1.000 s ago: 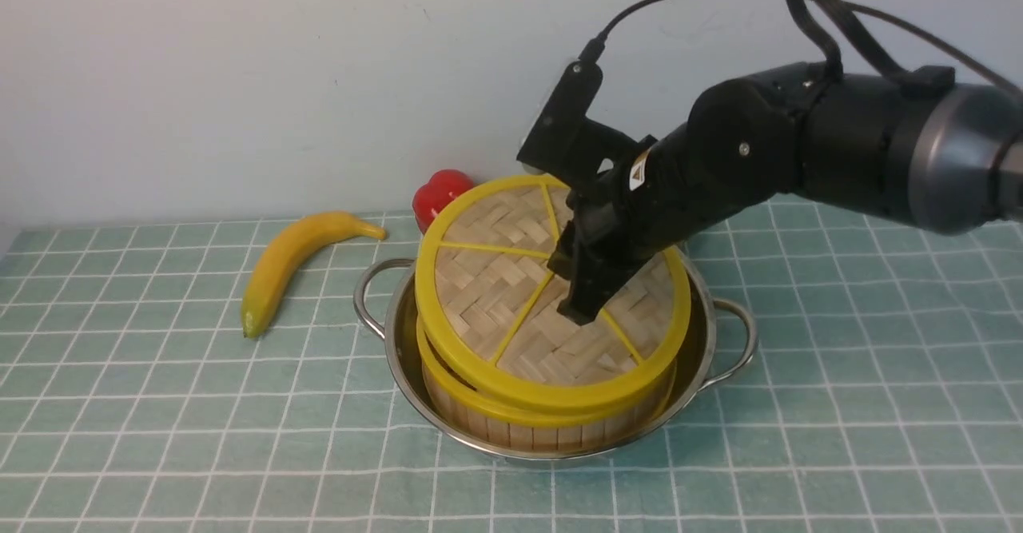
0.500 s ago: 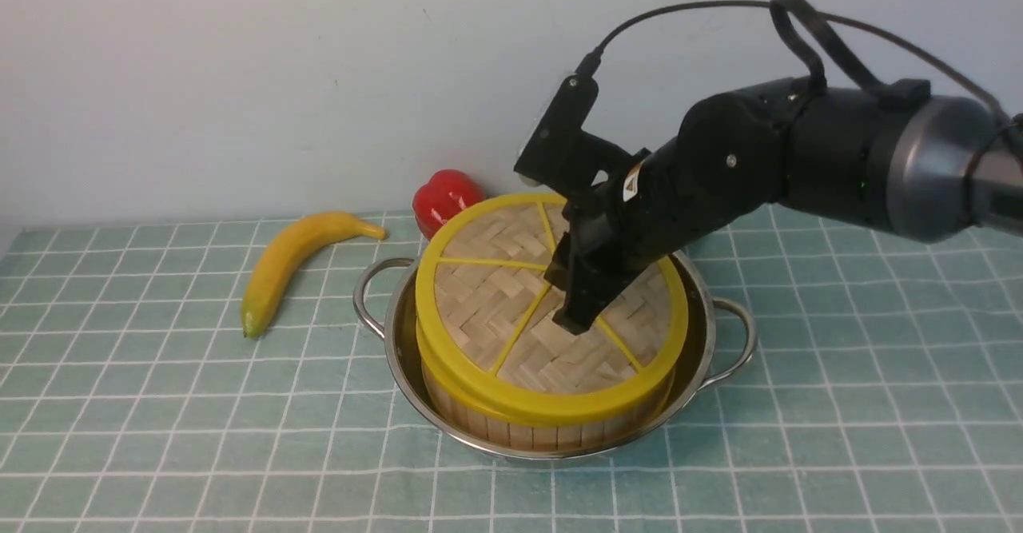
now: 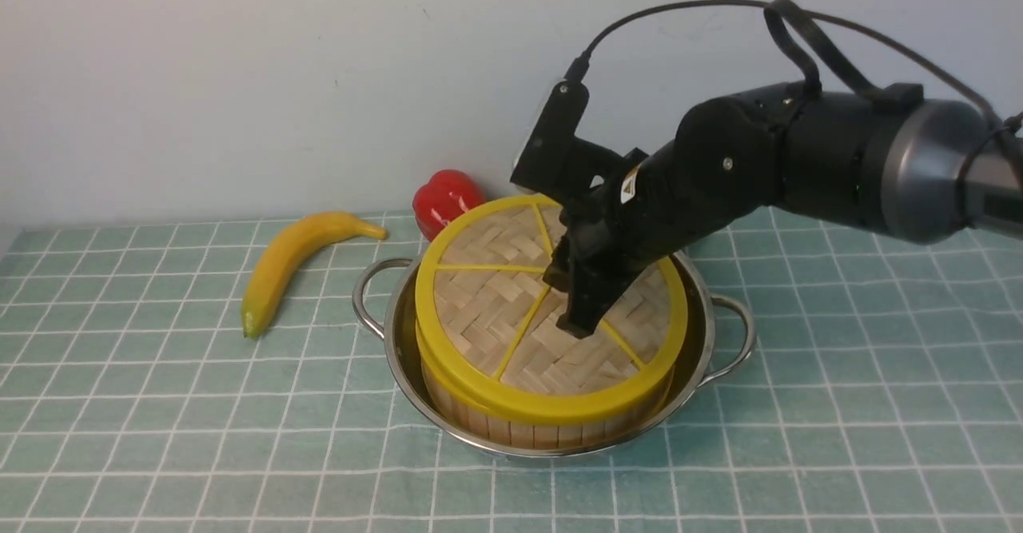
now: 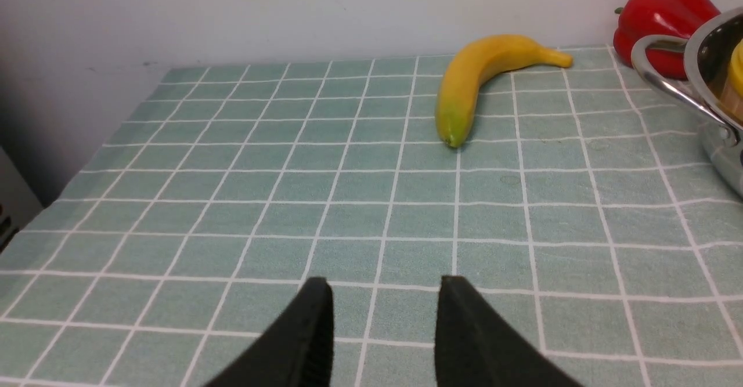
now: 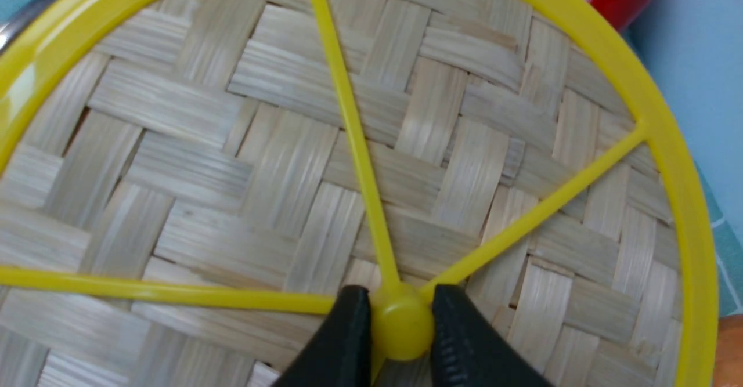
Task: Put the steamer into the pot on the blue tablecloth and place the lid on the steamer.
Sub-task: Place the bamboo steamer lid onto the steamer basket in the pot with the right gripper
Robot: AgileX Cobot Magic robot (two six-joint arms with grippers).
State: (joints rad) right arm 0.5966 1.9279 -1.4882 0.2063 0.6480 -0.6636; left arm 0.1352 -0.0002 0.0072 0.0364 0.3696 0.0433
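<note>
The steamer (image 3: 543,427) stands inside the steel pot (image 3: 723,340) on the blue tablecloth (image 3: 160,405). On top of the steamer lies the woven, yellow-rimmed lid (image 3: 487,309), seated nearly level; its contents are hidden. My right gripper (image 3: 577,321) comes down onto the lid's middle and is shut on the lid's small yellow centre knob (image 5: 401,329). My left gripper (image 4: 384,288) hovers open over bare cloth, away from the pot (image 4: 711,114), with nothing between its fingers. The left arm does not show in the front view.
A yellow banana (image 3: 292,261) lies on the cloth left of the pot. A red pepper (image 3: 443,197) sits behind the pot by the wall. The cloth's left edge (image 4: 87,155) drops off near the left gripper.
The right gripper has lowered the lid from a tilted position above the steamer until it rests on the steamer's rim. The grip on the knob stays the same.
</note>
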